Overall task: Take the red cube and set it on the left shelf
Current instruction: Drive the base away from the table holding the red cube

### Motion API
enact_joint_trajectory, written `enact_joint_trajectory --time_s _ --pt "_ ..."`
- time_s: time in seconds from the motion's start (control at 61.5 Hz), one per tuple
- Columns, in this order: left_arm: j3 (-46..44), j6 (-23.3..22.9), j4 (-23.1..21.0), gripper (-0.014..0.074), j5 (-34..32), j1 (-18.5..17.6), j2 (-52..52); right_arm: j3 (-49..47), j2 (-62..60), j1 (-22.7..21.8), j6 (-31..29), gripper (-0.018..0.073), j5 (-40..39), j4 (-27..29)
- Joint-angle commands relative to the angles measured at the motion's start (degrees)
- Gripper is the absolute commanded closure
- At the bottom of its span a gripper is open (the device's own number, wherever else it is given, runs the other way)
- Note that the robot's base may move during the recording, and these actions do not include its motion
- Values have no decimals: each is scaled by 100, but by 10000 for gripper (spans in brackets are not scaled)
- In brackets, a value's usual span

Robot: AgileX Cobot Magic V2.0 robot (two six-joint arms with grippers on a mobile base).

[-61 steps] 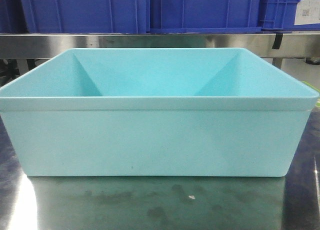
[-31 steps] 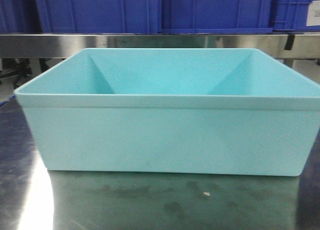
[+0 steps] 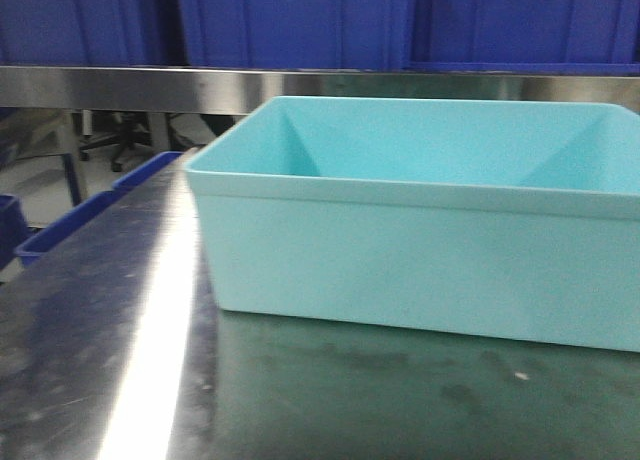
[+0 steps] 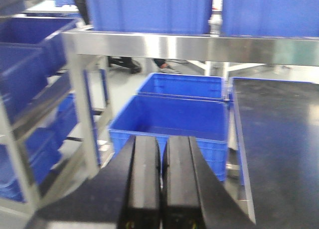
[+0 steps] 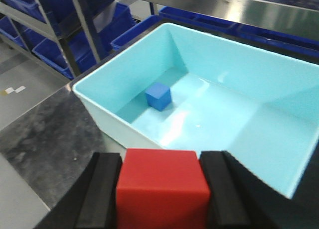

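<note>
My right claw (image 5: 160, 194) clenches the red cube (image 5: 162, 181) at bottom centre; the teal bin (image 5: 124, 74) mid-frame holds a blue cube (image 5: 158, 96); my left claw (image 4: 163, 179) is clenched, empty.

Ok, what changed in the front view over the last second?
The teal bin slid rightward in frame, now cut off at the right edge; low blue crates appeared at left. Probably the camera swung left, not the bin. The bin sits on the steel table as before. Right fingers hold the red cube; no earlier wrist view.
</note>
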Motion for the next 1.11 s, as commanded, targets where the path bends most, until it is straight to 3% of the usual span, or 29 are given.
enact_joint_trajectory --time_s 0.0,1.09 --pt "132 -5 -38 495 -492 12 -96 -160 23 -9 -54 358 -431 -82" --pt "132 -5 -38 495 -492 12 -96 -160 23 -9 -54 358 -431 -82"
